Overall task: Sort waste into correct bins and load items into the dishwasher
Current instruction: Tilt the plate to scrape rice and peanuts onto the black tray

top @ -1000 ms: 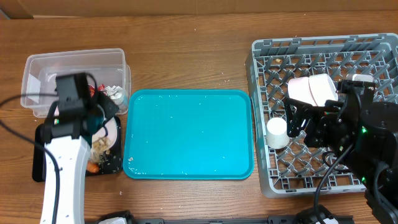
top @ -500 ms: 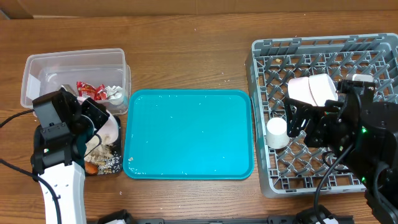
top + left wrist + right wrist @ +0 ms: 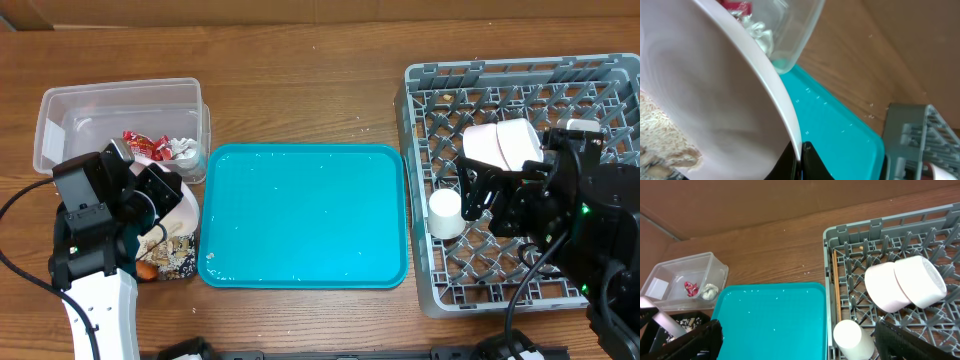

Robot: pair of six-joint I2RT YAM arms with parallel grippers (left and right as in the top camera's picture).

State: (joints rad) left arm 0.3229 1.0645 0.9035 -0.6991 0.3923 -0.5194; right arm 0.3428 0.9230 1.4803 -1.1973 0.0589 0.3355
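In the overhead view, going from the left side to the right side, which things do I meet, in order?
clear plastic tub → teal tray → white cup → left white bowl → right white bowl

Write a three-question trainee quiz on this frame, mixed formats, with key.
1. True or false: the red wrapper lies inside the clear tub.
2. The white plate pinched by the left claw is: A lying flat; B tilted; C upside down.
3. Fill in: the dish rack holds ___ white bowls.

Key: 1 true; 2 B; 3 two.
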